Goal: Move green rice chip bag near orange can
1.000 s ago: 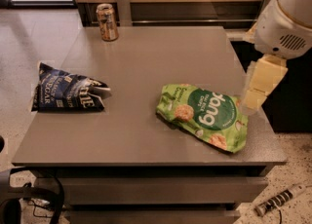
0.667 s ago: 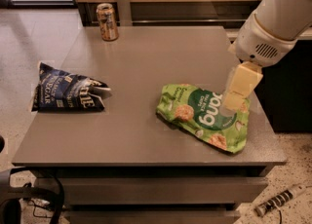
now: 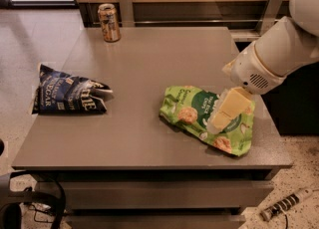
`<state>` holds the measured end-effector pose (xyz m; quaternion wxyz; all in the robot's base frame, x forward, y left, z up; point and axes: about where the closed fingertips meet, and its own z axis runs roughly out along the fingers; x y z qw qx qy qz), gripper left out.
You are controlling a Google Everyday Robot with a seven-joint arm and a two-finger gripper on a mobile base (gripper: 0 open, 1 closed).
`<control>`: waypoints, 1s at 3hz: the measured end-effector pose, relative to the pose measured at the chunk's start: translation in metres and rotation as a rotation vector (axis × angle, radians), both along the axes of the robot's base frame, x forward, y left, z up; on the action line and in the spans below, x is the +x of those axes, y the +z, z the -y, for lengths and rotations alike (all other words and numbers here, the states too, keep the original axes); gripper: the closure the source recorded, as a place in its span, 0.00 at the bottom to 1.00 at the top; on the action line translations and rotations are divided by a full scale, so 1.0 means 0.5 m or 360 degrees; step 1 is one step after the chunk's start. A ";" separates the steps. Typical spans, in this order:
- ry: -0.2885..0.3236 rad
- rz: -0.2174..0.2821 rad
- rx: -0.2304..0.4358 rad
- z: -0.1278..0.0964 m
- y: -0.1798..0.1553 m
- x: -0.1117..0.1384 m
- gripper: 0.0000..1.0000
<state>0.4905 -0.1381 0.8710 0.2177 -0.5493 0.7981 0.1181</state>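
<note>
Under the end effector [image 3: 223, 115] lies a green bag [image 3: 188, 109].

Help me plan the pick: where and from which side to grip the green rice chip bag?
Probably from above, pinching a raised crinkle of the green rice chip bag near its middle: it lies flat on the table, edges low. The gripper hangs over that spot.

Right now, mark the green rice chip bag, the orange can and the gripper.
green rice chip bag [image 3: 185, 109]: camera view, left half of its face.
orange can [image 3: 108, 24]: camera view, middle of its side.
gripper [image 3: 218, 122]: camera view, its tip, over the bag's right half.
</note>
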 end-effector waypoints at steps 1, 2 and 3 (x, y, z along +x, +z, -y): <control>-0.0058 0.0029 0.0129 -0.021 -0.045 -0.013 0.00; -0.0097 0.0063 0.0179 -0.057 -0.093 -0.018 0.03; -0.0133 0.0102 0.0114 -0.074 -0.112 -0.020 0.33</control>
